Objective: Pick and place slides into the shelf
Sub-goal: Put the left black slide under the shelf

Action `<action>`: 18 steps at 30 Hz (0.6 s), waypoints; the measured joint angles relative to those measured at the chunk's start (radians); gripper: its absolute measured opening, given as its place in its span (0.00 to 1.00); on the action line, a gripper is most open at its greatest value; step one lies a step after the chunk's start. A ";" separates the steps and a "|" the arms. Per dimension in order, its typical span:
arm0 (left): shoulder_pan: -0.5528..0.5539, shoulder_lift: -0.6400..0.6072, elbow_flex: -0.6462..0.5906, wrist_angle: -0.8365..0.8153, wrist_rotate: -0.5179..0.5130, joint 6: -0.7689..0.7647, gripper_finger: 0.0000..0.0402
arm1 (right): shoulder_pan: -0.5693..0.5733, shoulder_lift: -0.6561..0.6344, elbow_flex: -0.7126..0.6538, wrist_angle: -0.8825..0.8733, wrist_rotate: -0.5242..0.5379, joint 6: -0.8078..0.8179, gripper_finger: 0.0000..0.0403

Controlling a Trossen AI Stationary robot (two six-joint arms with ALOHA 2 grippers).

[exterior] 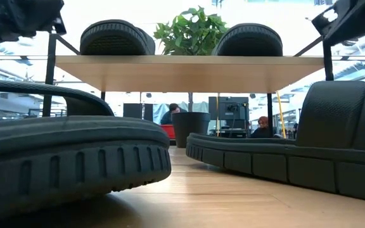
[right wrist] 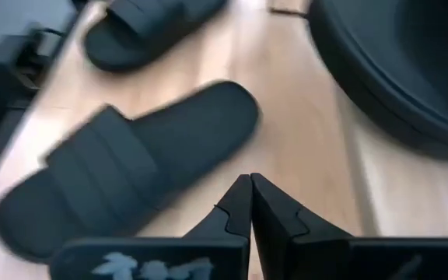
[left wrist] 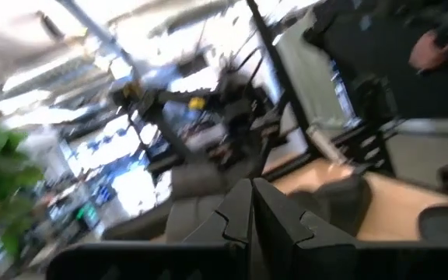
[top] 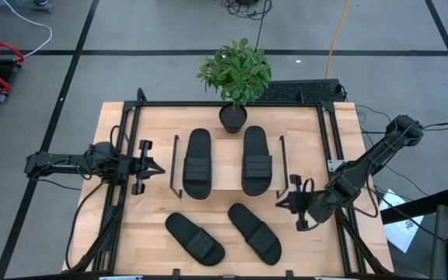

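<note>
Lower right of the high view, my right gripper point(top: 284, 204) hangs with fingers pinched together, empty, just beside the nearer slide point(top: 254, 232); I judge it must spread wide before straddling that strap. A second floor slide point(top: 195, 238) lies lower centre. Two slides point(top: 197, 162) point(top: 257, 159) already sit atop the shelf point(top: 227, 180). My left gripper point(top: 155, 167), clenched on nothing, waits left of the shelf. A potted plant point(top: 236, 74) crowds the top centre, and the shelf's wire side frame stands close.

Two black slides point(top: 197, 162) point(top: 256, 159) flat atop the shelf point(top: 227, 180); two more slides point(top: 195, 238) point(top: 254, 232) angled on the worktop nearby.
</note>
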 joint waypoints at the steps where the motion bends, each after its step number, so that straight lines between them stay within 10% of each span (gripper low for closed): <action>1: -0.004 0.000 0.000 0.017 0.021 -0.003 0.06 | 0.011 0.000 0.004 0.011 -0.005 -0.013 0.00; 18: -0.345 0.036 0.000 0.018 -0.194 -0.009 0.06 | 0.277 0.114 0.042 0.163 0.073 0.002 0.00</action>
